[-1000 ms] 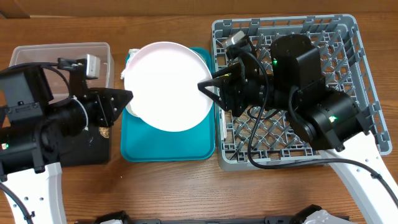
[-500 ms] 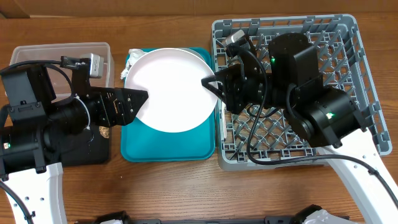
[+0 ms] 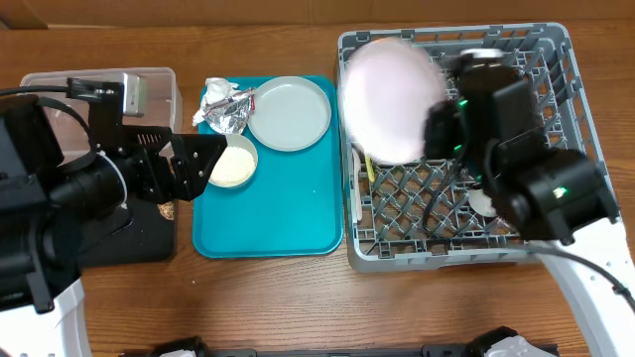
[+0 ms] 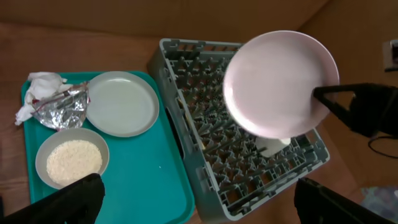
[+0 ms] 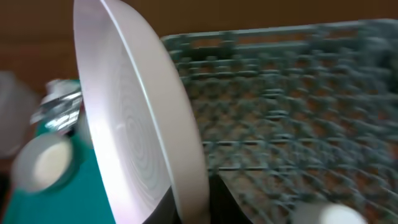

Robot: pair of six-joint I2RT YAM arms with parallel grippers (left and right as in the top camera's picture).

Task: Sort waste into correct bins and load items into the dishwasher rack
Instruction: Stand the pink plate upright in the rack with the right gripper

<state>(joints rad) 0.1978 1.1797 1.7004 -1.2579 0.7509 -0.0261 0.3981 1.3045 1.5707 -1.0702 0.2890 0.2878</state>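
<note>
A wooden tabletop (image 3: 298, 297) carries everything. The right end effector (image 4: 323, 102) is clenched on the rim of the whitish-pink plate (image 3: 389, 99), holding it tilted over the left rear part of the dishwasher rack (image 3: 516, 33); whether its lower edge touches the pegs cannot be told. Under the right arm sits a white cup (image 4: 273, 146), and a yellow utensil (image 3: 369, 169) lies along the rack's left wall.

The left end effector (image 3: 210, 161) hangs released and empty over the left edge of the teal tray (image 3: 288, 218), just beside the bowl of rice (image 3: 233, 164). Behind are the foil wrapper (image 3: 230, 107), napkin (image 3: 213, 91) and grey plate (image 3: 289, 113); the tray's front half shows bare. The clear tub (image 3: 164, 99) and black tray (image 3: 139, 238) lie left.
</note>
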